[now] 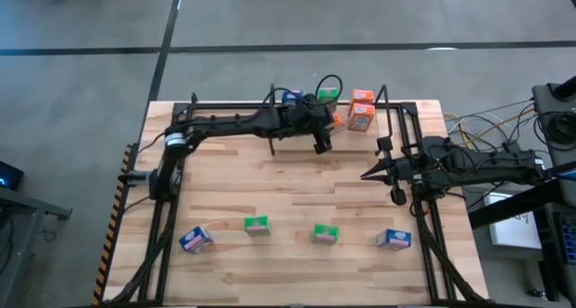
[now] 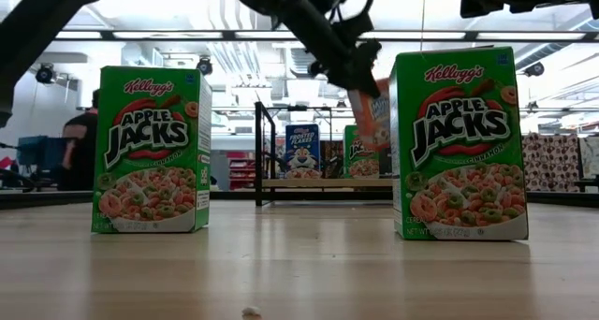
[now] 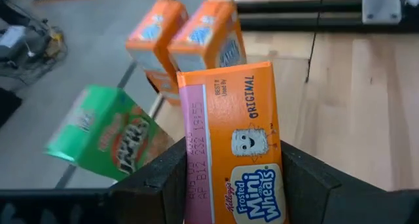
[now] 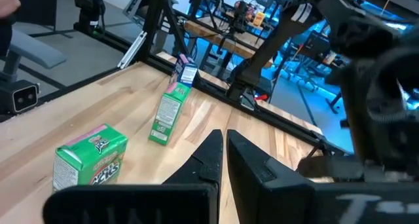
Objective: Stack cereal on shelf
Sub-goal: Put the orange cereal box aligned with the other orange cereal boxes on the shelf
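Observation:
My left gripper [image 1: 329, 122] reaches over the shelf [image 1: 384, 110] at the table's far edge and is shut on an orange cereal box [image 3: 229, 152]. On the shelf stand a blue box [image 1: 292, 96], a green box [image 1: 328, 94] and two orange boxes [image 1: 362, 107], side by side. Two blue boxes [image 1: 195, 240] [image 1: 393, 240] and two green ones [image 1: 256, 224] [image 1: 325, 234] stand in a row near the table's near edge. My right gripper [image 1: 376, 171] waits shut at the table's right, touching nothing. My left gripper pinches the orange box between its two fingers [image 3: 160, 175], one on each side of the box's upper part. Its other end sticks out past the fingertips. The low view shows the orange box [image 2: 374, 109] tilted and lifted clear above the shelf board [image 2: 318, 182].
The shelf's thin black posts [image 1: 272, 132] rise close beside my left gripper. Larger black side frames [image 1: 162, 218] run along the table's left and right edges. Bare wood lies between the shelf and the near row of boxes. Cables and gear sit off the table's right.

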Robot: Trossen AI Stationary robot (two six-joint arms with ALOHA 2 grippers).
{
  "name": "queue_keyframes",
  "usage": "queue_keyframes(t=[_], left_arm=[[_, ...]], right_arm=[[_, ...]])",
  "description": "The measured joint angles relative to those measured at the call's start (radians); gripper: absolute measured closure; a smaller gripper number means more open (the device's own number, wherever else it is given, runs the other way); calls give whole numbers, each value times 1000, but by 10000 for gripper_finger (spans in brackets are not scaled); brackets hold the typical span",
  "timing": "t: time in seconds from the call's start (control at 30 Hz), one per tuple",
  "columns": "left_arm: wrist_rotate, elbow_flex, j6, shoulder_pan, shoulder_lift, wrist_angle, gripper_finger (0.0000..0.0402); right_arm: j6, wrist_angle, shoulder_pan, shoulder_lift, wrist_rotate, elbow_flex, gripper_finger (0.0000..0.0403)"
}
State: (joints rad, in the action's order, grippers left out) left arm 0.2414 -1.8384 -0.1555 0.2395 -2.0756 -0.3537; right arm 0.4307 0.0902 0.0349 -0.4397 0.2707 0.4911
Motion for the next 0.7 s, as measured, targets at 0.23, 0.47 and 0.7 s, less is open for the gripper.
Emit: queue_keyframes(t=[0.23, 0.47, 0.7], left_arm=[[-70, 1, 7, 17, -55, 25, 231], [-71, 1, 8, 18, -75, 25, 205], [-71, 1, 10, 21, -77, 28, 164]], right_arm=[[-1, 1, 0, 0, -1, 0, 390], [-3, 2, 0, 0, -1, 0, 390], [-5, 2, 0, 0, -8, 0, 390]])
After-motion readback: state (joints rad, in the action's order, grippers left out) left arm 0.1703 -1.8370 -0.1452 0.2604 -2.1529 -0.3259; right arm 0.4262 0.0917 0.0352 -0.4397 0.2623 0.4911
